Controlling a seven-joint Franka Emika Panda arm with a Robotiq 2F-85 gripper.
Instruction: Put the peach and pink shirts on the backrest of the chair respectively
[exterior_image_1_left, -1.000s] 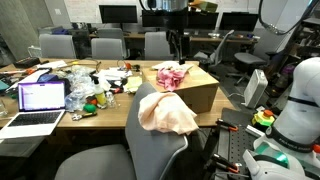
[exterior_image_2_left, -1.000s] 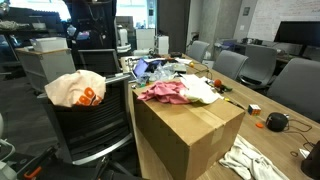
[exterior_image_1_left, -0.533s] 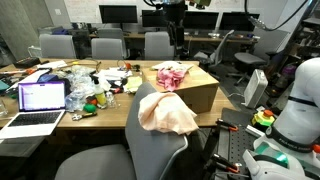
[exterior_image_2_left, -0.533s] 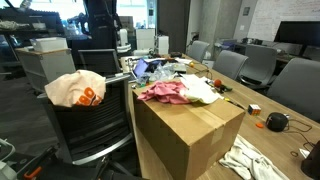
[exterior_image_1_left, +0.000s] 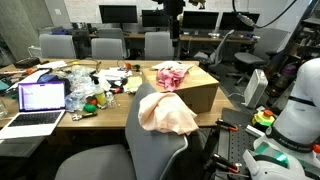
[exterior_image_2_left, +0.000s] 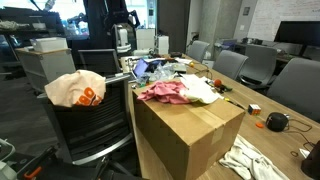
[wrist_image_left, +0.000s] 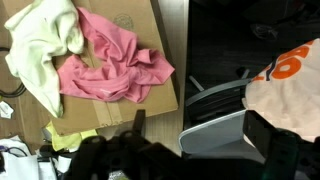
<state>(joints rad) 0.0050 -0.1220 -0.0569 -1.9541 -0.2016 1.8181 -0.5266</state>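
The peach shirt (exterior_image_1_left: 166, 113) (exterior_image_2_left: 74, 90) hangs over the top of the backrest (exterior_image_1_left: 150, 145) of the big grey chair. In the wrist view the peach shirt (wrist_image_left: 292, 85) shows at the right, with the grey backrest (wrist_image_left: 215, 132) beside it. The pink shirt (exterior_image_1_left: 172, 76) (exterior_image_2_left: 165, 92) (wrist_image_left: 112, 66) lies crumpled on top of a cardboard box (exterior_image_1_left: 200, 92). My gripper (exterior_image_1_left: 174, 20) (wrist_image_left: 197, 126) hangs high above the box and the chair. It is open, with nothing between its dark fingers.
A pale yellow cloth (wrist_image_left: 40, 45) lies against the pink shirt on the box. An open laptop (exterior_image_1_left: 40, 97) and clutter cover the long table. Smaller grey chairs (exterior_image_1_left: 107, 46) stand behind it. A white robot body (exterior_image_1_left: 300, 95) is close by, and a cloth (exterior_image_2_left: 250, 160) lies on the table.
The arm has moved sideways, toward the box top. The gripper has stayed open, and both shirts lie where they were.
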